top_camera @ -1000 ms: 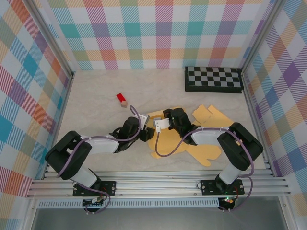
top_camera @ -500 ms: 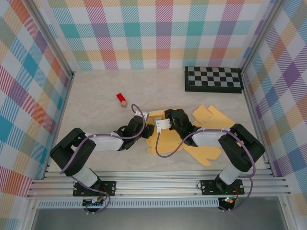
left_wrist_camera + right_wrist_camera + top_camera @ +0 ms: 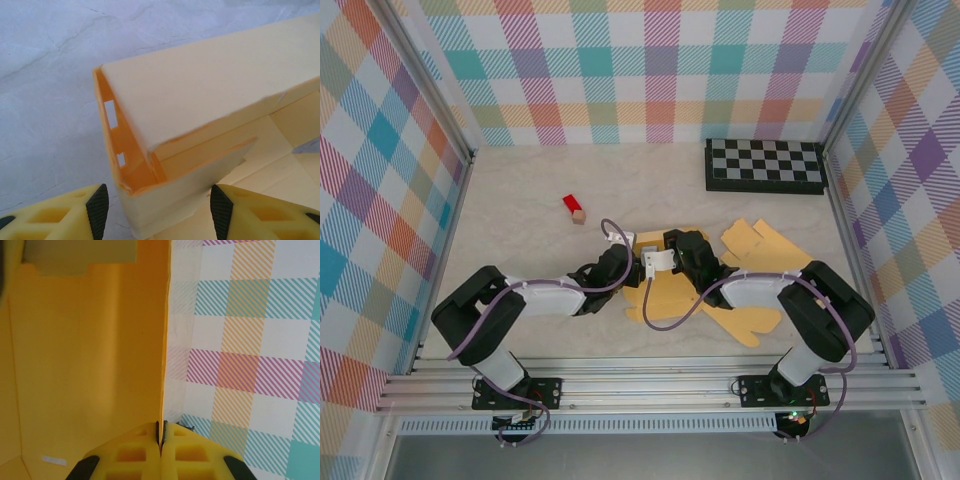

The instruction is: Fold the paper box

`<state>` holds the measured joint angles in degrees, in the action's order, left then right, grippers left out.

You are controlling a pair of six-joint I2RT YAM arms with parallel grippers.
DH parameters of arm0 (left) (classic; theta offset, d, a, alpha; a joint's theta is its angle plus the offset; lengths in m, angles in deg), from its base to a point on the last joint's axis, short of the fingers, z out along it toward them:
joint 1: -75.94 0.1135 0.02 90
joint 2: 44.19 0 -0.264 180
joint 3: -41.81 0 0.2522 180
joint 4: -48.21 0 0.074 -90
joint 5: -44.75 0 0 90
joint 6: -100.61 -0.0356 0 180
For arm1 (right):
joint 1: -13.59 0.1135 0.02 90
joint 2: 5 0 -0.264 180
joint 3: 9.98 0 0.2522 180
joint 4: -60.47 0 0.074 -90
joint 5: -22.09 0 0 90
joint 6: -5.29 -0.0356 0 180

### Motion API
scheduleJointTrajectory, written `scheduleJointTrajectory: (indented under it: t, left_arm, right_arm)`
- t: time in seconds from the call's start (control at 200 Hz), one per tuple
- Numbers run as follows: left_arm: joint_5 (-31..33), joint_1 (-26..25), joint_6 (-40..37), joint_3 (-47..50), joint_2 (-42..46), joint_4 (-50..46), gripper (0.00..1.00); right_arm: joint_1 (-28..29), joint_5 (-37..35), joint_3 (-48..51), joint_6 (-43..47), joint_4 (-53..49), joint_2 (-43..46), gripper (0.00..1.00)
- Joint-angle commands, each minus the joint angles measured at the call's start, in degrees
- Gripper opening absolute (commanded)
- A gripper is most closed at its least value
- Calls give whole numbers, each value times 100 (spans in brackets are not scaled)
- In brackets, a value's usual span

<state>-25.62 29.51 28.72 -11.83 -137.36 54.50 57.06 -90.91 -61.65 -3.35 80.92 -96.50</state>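
left gripper spread, paper box corner sitting between its fingers, box long axis running toward frame upper right. right gripper pressed together, pinching its upright wall edge-on.

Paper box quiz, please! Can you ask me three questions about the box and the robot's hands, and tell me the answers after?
1. True or false: the right hand is shut on a thin wall of the paper box.
2. The left hand has its fingers: A) apart, with the box's corner between them; B) pressed shut together; C) pointing up at the ceiling.
3. What colour is the small block lying apart from the box?

Key: 1 true; 2 A; 3 red.
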Motion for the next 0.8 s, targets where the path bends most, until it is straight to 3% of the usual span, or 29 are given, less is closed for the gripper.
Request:
scheduleJointTrajectory:
  t: [0.0, 0.155, 0.31, 0.455, 0.635, 0.795]
  left_arm:
    - [493, -54, 115, -185, -229, 108, 58]
    - [617, -51, -82, -246, -403, 173, 53]
    - [714, -53, -305, -275, -448, 285, 35]
    - [751, -55, -280, -351, -484, 285, 29]
    - [1516, -50, -73, -451, -586, 65, 19]
    - [1547, -47, -360, -486, -699, 62, 8]
  right_arm:
    - [83, 55, 154, -198, -295, 118, 0]
    - [81, 85, 224, -306, -362, 199, 0]
    - [79, 210, 238, -373, -515, 264, 0]
    - [83, 214, 233, -450, -527, 230, 0]
    - [88, 140, 256, -642, -533, 293, 0]
    - [33, 249, 104, -1075, -1099, 568, 0]
